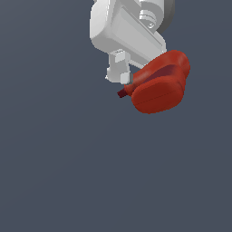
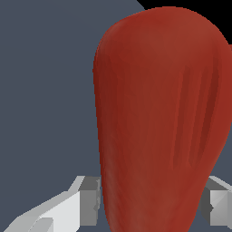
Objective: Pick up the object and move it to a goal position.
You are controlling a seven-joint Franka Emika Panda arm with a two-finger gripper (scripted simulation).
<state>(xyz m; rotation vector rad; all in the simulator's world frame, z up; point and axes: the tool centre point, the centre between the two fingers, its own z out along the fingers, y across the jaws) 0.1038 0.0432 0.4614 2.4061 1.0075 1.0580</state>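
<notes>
The object (image 1: pixel 159 86), a glossy red drill shape, hangs just below the white gripper (image 1: pixel 129 77), whose fingers (image 2: pixel 88 199) are clamped on its sides. Its body hides one finger in the exterior view; only there does the dark tip (image 1: pixel 121 93) show.

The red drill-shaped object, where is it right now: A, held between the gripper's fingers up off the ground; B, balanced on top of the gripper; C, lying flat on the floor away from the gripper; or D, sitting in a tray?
A: the red drill-shaped object hangs under the white gripper, and the wrist view shows a finger pressed on either side of it.
</notes>
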